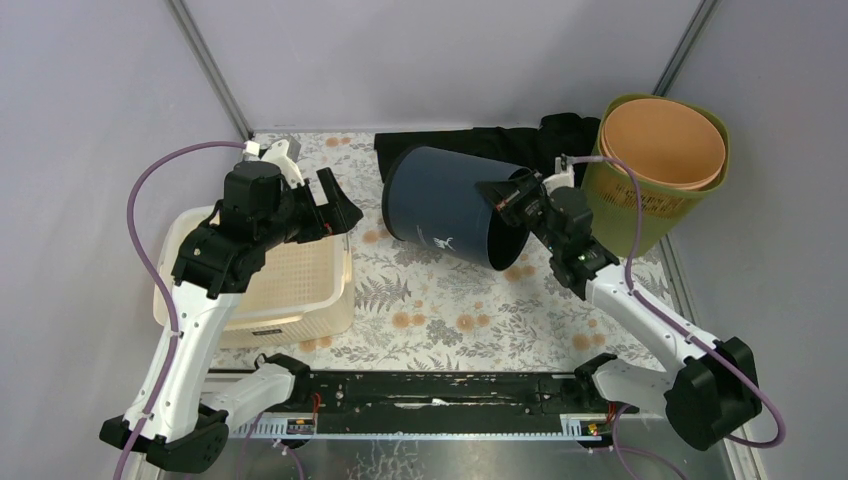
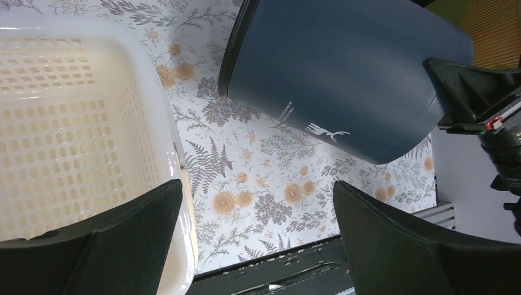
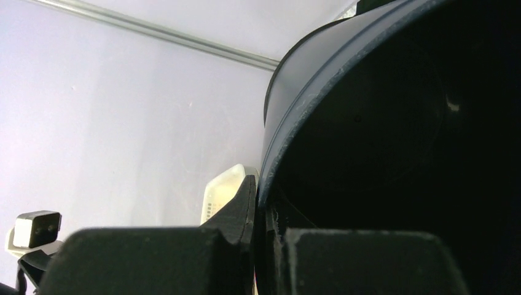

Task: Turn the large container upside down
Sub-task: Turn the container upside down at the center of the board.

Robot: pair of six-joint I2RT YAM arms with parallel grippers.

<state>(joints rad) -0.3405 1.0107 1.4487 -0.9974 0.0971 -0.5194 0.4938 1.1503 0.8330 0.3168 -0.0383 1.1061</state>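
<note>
Two grippers: our right gripper (image 1: 507, 200) clamps the large container (image 1: 440, 205) by its rim; our left gripper (image 1: 338, 207) stands wide, holding nothing.
Container: centre of the top view, on its side over the table (image 1: 440, 300), mouth lower right.
Progress: we judge it halfway; full inversion and set-down remain.
Views: right wrist alone shows jaws pinching the rim; top view alone shows both grippers.

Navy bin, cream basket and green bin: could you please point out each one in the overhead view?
navy bin (image 1: 440, 205), overhead view, on its outer side wall
cream basket (image 1: 310, 320), overhead view, on its near wall
green bin (image 1: 665, 215), overhead view, on its outer wall
</note>
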